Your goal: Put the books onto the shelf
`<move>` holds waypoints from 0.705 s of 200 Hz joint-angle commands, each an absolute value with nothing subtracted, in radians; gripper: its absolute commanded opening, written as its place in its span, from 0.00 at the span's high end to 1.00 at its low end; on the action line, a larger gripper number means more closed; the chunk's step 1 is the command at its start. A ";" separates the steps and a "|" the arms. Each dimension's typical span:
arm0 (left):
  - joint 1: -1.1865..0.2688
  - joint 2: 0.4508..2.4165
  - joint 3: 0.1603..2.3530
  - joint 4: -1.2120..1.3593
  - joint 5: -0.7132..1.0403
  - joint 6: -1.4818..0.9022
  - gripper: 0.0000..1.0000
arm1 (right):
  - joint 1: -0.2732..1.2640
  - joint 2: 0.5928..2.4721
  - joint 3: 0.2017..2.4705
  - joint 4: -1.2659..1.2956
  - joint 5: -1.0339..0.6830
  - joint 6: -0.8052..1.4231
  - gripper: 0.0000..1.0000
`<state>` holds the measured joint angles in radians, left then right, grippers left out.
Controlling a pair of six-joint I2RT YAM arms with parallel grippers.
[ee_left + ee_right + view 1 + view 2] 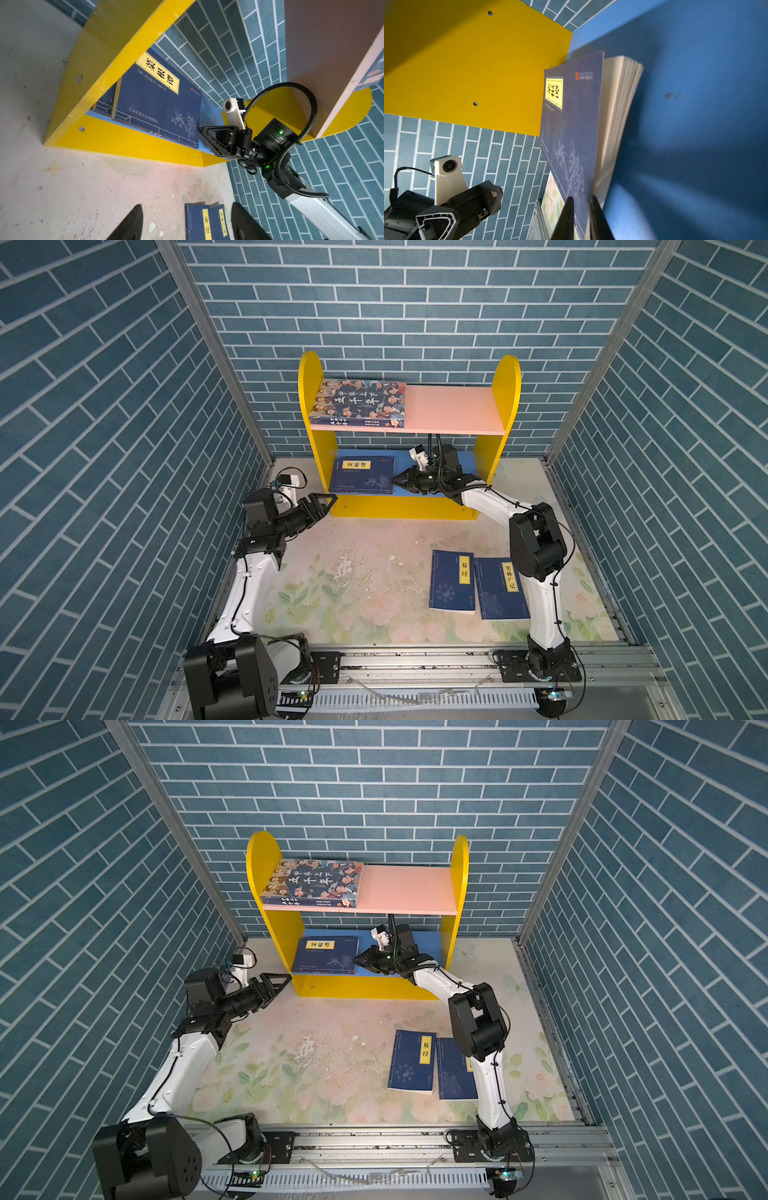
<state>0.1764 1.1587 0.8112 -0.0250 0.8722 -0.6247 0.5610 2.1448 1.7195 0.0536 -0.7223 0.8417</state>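
The shelf (309, 377) (257, 857) stands at the back. A book with cartoon faces (361, 402) (316, 882) lies flat on its pink upper board. A navy book (361, 475) (326, 955) (158, 104) (571, 116) rests on the blue lower board. My right gripper (395, 481) (355, 960) (200, 129) (581, 199) is shut on its front cover, which is lifted off the pages. Two more navy books (453, 580) (500, 589) (413, 1060) (199, 222) lie side by side on the table. My left gripper (328, 502) (282, 981) (187, 223) is open and empty by the shelf's front left corner.
The right half of the pink board (453, 408) is bare. The right arm (536, 547) leans over the table books and hides part of one in a top view. Brick-patterned walls close in three sides, and a metal rail (415, 659) runs along the front.
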 commanded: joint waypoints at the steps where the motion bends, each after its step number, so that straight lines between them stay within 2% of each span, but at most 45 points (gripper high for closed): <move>1: 0.176 1.193 0.805 0.034 0.850 -0.521 0.32 | 0.568 2.167 1.760 0.064 -0.730 0.847 0.84; 72: 0.171 1.275 0.741 0.196 0.890 -0.431 0.39 | 0.575 2.184 1.792 0.042 -0.725 0.848 0.86; 121: 0.148 1.331 0.740 0.233 0.877 -0.389 0.54 | 0.582 2.200 1.818 0.046 -0.723 0.861 0.86; 141: 0.142 1.358 0.742 0.252 0.877 -0.387 0.55 | 0.584 2.223 1.828 0.052 -0.724 0.872 0.86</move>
<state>0.1532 1.3312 0.7471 0.2028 0.8696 -0.4194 0.5747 2.1880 1.7908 0.0303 -0.7219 0.8570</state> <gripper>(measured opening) 0.449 0.140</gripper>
